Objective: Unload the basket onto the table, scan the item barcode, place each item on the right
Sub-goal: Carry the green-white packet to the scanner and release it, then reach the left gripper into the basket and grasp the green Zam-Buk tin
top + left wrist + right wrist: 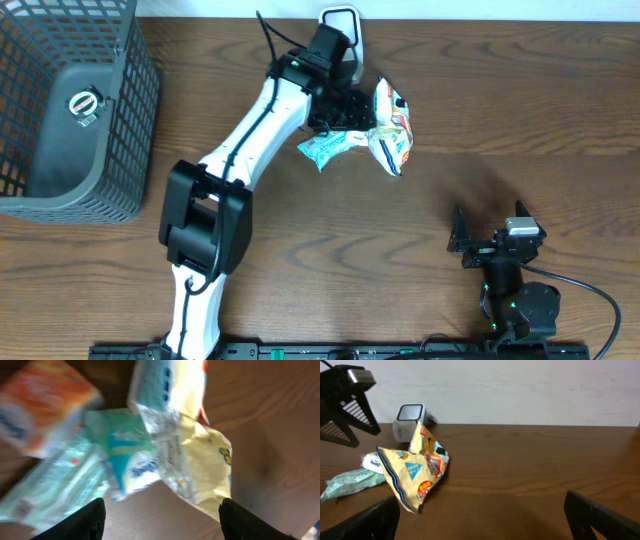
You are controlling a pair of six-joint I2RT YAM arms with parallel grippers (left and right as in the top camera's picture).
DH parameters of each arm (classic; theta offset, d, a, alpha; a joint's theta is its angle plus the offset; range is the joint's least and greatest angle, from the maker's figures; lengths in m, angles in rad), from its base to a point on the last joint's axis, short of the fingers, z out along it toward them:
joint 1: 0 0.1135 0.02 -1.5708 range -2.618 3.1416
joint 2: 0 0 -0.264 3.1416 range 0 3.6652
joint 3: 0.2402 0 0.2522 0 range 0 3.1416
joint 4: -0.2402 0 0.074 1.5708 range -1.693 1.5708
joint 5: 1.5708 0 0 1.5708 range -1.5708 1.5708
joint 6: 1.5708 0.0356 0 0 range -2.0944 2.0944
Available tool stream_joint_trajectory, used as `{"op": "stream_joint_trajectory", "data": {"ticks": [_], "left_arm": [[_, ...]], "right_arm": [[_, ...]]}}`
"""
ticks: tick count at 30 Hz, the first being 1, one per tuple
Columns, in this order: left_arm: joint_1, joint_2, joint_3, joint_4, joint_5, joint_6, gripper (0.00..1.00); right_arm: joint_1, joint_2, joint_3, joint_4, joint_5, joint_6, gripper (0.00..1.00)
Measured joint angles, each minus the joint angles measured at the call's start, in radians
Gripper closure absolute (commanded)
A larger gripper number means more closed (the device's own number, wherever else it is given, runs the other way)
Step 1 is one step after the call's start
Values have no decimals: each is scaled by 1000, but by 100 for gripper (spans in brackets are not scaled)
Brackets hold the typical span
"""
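Note:
A crumpled yellow snack bag (392,130) rests on the table just in front of the white barcode scanner (340,20). A teal packet (330,148) lies against its left side. My left gripper (345,115) hovers over both, open, with nothing held between its fingers (85,520). The left wrist view is blurred and shows the yellow bag (200,465), the teal packet (125,455) and a pale green wrapper (55,485). My right gripper (462,240) stands open and empty at the front right, facing the bag (415,472) and the scanner (409,420).
A dark grey mesh basket (130,100) stands at the far left with a small round item (84,103) inside. A blurred orange-and-white pack (45,405) shows at the upper left of the left wrist view. Bare wood lies between the bags and the right arm.

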Motion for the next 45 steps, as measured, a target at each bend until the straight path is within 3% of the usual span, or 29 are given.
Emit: {"op": "stream_joint_trajectory", "data": {"ticks": [4, 8, 13, 18, 26, 34, 45], "left_arm": [[69, -72, 0, 1, 0, 0, 28], [186, -252, 0, 3, -7, 8, 26], [439, -514, 39, 14, -97, 10, 26], [711, -613, 47, 14, -196, 8, 26], [921, -507, 46, 22, -282, 24, 21], [908, -325, 46, 153, -485, 119, 21], [906, -12, 46, 201, -584, 196, 18]], "right_arm": [[0, 0, 0, 0, 0, 0, 1], [0, 0, 0, 0, 0, 0, 1], [0, 0, 0, 0, 0, 0, 1], [0, 0, 0, 0, 0, 0, 1], [0, 0, 0, 0, 0, 0, 1], [0, 0, 0, 0, 0, 0, 1], [0, 0, 0, 0, 0, 0, 1]]}}
